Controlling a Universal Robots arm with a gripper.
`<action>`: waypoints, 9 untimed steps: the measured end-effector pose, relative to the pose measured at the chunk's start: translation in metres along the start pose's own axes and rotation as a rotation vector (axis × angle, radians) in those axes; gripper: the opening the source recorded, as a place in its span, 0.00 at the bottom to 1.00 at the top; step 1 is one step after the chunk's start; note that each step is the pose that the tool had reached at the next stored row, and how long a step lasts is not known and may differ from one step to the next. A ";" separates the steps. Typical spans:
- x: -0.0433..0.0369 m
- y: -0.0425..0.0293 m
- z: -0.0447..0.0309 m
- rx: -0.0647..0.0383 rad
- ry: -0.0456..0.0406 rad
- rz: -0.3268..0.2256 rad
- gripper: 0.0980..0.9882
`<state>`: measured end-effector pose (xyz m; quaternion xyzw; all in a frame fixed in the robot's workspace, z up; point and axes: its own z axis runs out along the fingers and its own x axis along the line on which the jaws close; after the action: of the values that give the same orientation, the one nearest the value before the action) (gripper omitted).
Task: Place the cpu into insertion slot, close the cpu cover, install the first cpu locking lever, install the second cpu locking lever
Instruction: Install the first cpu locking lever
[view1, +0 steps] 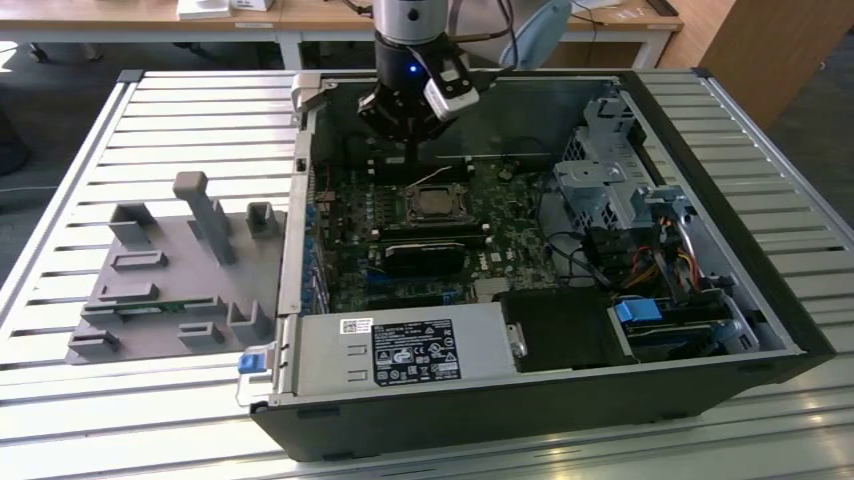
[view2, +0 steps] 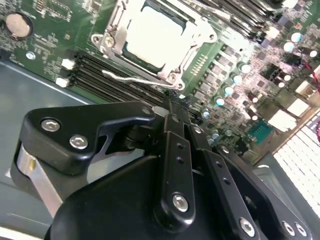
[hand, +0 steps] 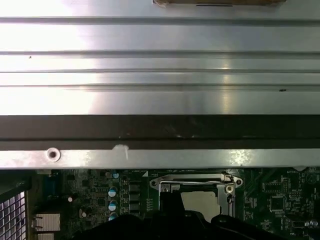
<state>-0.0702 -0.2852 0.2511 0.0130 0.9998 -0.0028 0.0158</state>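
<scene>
Second wrist view: cpu (view2: 155, 37) sits under closed cpu cover (view2: 112, 39) — lever (view2: 135, 80) by the motherboard (view2: 45, 55) edge looks unlatched, gripper (view2: 169, 104) beside it, jaws together.

The cpu cover (view2: 111, 41) is shiny bare metal, the cpu (view2: 155, 37) smooth and matt, the table (view1: 80, 150) ribbed metal.

room above insertion slot (view1: 411, 208); case wall (view1: 534, 115) close beside, likely tight.
</scene>
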 end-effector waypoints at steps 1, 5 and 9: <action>-0.0012 0.0000 0.0005 0.000 -0.0002 0.000 0.01; -0.0021 -0.0015 0.0018 -0.022 0.0006 0.001 0.01; -0.0022 -0.0023 0.0030 -0.047 0.0012 0.003 0.01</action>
<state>-0.0679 -0.2875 0.2482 0.0143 0.9996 0.0209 0.0155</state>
